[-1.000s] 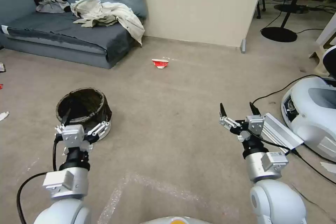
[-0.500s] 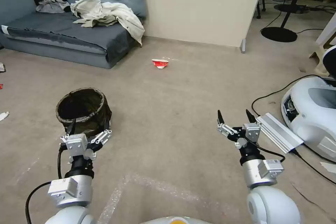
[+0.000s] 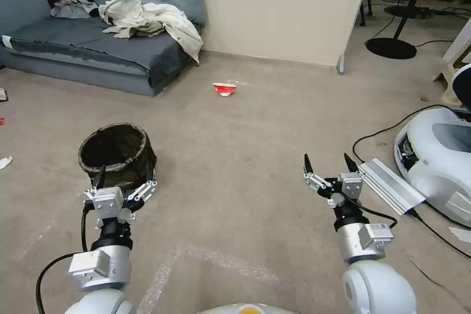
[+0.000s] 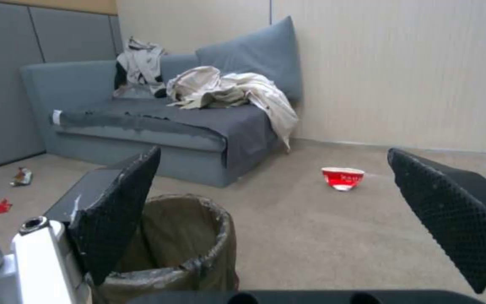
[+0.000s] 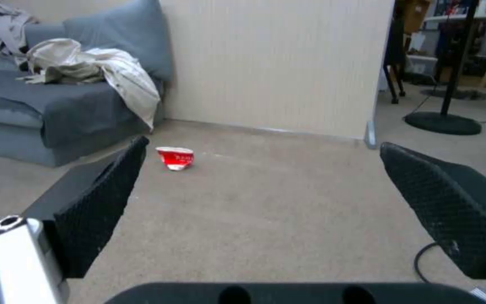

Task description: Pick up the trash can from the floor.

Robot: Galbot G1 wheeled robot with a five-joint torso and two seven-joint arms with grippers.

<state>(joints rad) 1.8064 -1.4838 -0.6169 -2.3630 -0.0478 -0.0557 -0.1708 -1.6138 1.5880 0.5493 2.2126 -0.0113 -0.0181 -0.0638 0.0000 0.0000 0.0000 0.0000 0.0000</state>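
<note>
You see the trash can upright on the floor, just ahead of the left gripper, whose fingers are spread wide and hold nothing. The right gripper hangs well apart, likewise spread and empty.

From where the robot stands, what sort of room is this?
Probably a lab or office corner staged as a living room: a grey-blue fabric sofa heaped with pale clothes, beige carpet floor, and black equipment stands beyond a partition.

Left gripper and right gripper, jaws spread, arms forward.
</note>
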